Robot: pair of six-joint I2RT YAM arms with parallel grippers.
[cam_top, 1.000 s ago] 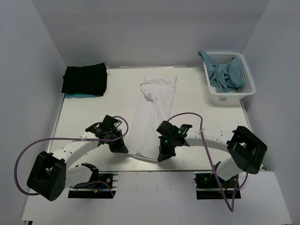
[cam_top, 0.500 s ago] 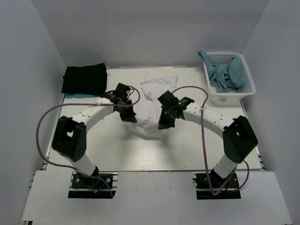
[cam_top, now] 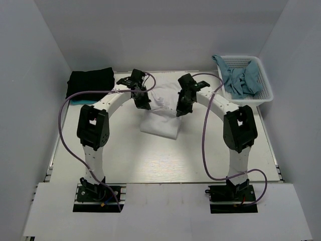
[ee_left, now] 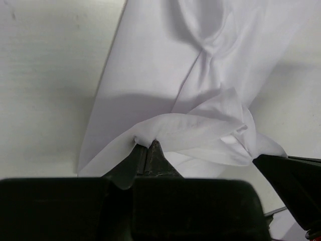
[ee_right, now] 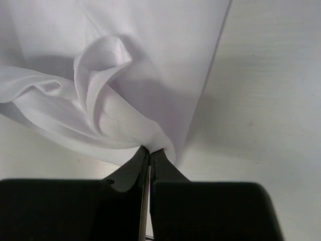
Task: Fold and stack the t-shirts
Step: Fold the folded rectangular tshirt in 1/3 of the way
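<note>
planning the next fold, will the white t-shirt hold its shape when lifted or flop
Probably floppy: the white t-shirt sags in soft folds between the left hand and right hand. Likely light, as small pinches at its edge hold it.

The white t-shirt [cam_top: 160, 123] lies half-folded centrally; the black t-shirt [cam_top: 91, 84] sits folded far left.

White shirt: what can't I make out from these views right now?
Top view: far end of the white shirt, hidden behind the left claw and right claw.
Wrist views: how many layers each claw pinches; bunched cloth covers the tips.
Top view: folds in the black shirt, too dark to read.
Top view: how many cloths lie in the basket; they are tangled together.
</note>
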